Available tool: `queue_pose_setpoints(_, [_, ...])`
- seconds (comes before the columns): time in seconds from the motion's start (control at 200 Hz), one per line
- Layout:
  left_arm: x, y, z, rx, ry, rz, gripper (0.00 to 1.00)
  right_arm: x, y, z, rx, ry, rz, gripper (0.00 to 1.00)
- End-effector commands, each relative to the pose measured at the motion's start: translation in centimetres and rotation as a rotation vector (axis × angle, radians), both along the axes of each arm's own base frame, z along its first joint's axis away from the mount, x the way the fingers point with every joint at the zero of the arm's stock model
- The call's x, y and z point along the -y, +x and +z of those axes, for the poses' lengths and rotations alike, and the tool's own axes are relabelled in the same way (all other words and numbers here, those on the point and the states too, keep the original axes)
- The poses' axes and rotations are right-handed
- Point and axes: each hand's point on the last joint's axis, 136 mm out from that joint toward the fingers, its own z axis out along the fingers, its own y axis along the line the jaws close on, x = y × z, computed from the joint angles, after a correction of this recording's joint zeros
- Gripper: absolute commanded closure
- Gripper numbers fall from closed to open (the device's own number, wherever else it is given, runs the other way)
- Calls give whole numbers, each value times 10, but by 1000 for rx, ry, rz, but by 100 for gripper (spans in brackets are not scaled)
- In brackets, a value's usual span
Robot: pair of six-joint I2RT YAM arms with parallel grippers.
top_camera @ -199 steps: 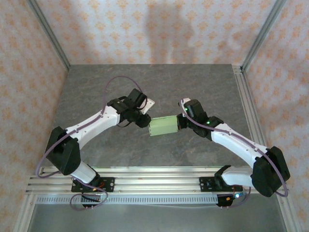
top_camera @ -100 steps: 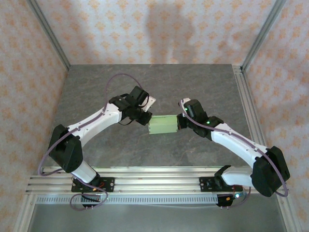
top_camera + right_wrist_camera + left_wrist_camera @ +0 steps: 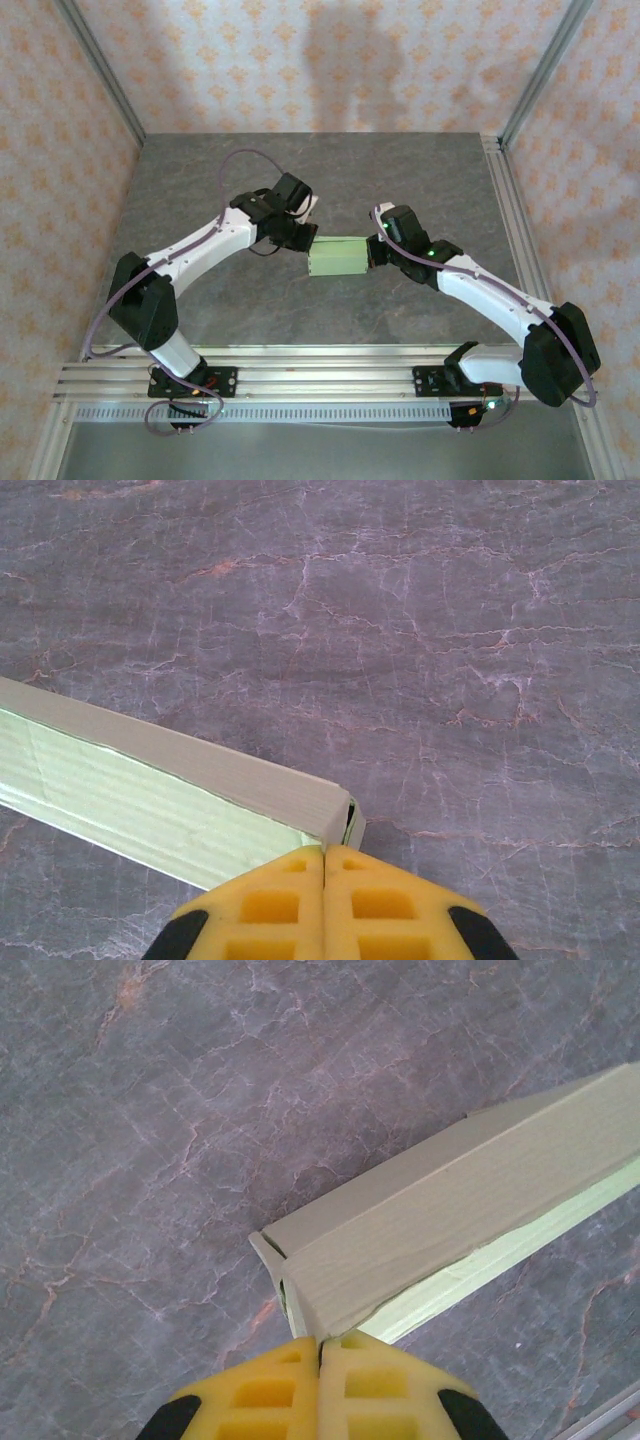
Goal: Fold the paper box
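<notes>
Box place: box (image 3: 338,258) mid-table (image 3: 420,180), between the two grippers; resting or just lifted, cannot tell.
Long axis: left to right across the table, one short end toward each arm.
Left gripper (image 3: 320,1345): pressed together, tips touching the left end's near corner; card nipped or not, cannot tell.
Right gripper (image 3: 325,855): pressed together, tips touching the right end's corner; same doubt.
Nearer arm: neither, both at an end.
Box look: pale yellow-green card, formed into a long flat rectangular sleeve; end flaps a little ajar at both corners.
Judged crux: both ends need closing, probably by pushing inward along the axis.
</notes>
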Motion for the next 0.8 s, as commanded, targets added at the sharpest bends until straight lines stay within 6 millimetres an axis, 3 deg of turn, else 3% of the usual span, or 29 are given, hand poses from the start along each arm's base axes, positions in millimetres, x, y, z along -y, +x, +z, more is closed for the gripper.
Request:
queue_pose_setpoints(0.0, [8, 3, 5, -44, -66, 74, 99, -3, 0, 5, -2, -6, 13, 100])
queue_pose_setpoints(0.45, [18, 2, -18, -70, -89, 125, 99, -2, -2, -6, -2, -3, 10, 100])
queue_pose_setpoints(0.641, [19, -2, -34, -85, -56, 111, 99, 4, -6, -26, -4, -33, 14, 100])
queue_pose_setpoints(0.796, [22, -6, -36, -73, -60, 107, 99, 7, -9, -34, 15, -29, 14, 100])
